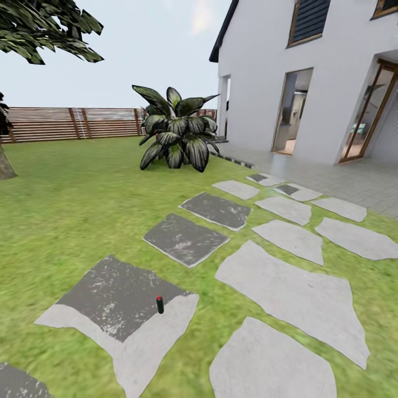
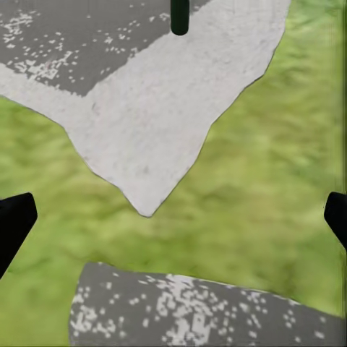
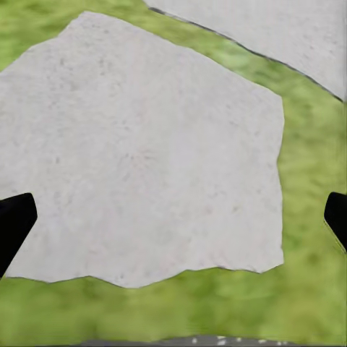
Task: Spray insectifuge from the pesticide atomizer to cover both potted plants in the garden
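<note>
The pesticide atomizer (image 1: 160,304) stands upright on a large grey paving stone (image 1: 121,320) in the lawn, a small dark-green bottle with a red tip. In the left wrist view its dark body (image 2: 179,16) shows at the frame edge, well ahead of my left gripper (image 2: 173,220). That gripper hangs open over grass and stone, holding nothing. My right gripper (image 3: 173,220) is open too, above a pale paving stone (image 3: 144,152). One of the potted plants is in view.
Irregular stepping stones (image 1: 287,293) run across the lawn toward a white house (image 1: 309,83) with open doorways. A big plant with dark green-and-white leaves (image 1: 177,135) grows mid-lawn. A brown slat fence (image 1: 72,122) closes the back, and a tree trunk (image 1: 5,163) stands at far left.
</note>
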Robot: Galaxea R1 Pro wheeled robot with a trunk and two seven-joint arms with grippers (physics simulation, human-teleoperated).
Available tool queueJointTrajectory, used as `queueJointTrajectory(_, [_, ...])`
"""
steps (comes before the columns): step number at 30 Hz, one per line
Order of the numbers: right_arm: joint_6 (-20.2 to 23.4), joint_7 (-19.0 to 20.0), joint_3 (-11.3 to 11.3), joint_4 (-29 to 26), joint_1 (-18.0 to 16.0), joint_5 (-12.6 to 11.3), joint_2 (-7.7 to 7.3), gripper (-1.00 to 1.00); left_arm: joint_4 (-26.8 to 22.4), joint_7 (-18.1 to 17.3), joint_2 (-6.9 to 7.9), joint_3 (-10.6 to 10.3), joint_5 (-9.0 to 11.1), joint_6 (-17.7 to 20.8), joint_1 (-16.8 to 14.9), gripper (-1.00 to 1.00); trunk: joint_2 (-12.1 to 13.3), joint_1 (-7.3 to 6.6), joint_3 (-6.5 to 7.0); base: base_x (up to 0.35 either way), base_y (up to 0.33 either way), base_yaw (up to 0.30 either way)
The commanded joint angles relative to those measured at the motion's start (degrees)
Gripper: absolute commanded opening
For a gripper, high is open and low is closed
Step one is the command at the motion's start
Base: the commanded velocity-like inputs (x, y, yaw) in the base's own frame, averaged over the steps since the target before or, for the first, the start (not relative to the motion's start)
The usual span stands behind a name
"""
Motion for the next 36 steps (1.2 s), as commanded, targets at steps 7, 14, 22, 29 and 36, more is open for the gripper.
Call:
queueJointTrajectory(7, [-0.18, -0.08, 0.0, 0.06, -0.04, 0.01, 0.01, 1.0, 0.04, 0.02, 0.0, 0.0, 0.02, -0.18, -0.04, 1.0, -0.01, 0.03, 0.01, 0.261, -0.181, 0.095])
queueJointTrajectory(14, [-0.18, -0.08, 0.0, 0.07, -0.04, 0.01, 0.01, 1.0, 0.04, 0.02, 0.0, 0.0, 0.02, -0.18, -0.04, 1.0, -0.01, 0.03, 0.15, 0.218, -0.212, 0.264])
queueJointTrajectory(22, [-0.18, -0.08, 0.0, -0.02, -0.04, 0.01, 0.01, 1.0, 0.04, 0.02, 0.0, 0.0, 0.02, -0.18, -0.04, 1.0, -0.01, 0.03, 0.16, 0.216, -0.214, 0.276])
queueJointTrajectory(29, [-0.18, -0.08, 0.0, -0.02, -0.04, 0.01, 0.05, 1.0, 0.04, 0.02, 0.0, 0.0, 0.02, -0.16, -0.04, 1.0, -0.01, 0.03, 0.16, 0.215, -0.214, 0.278])
queueJointTrajectory(36, [-0.18, -0.08, 0.0, -0.02, -0.04, 0.01, 0.08, 1.0, 0.04, 0.02, 0.03, 0.0, 0.02, -0.18, -0.04, 1.0, -0.01, 0.03, 0.16, 0.185, -0.231, 0.277])
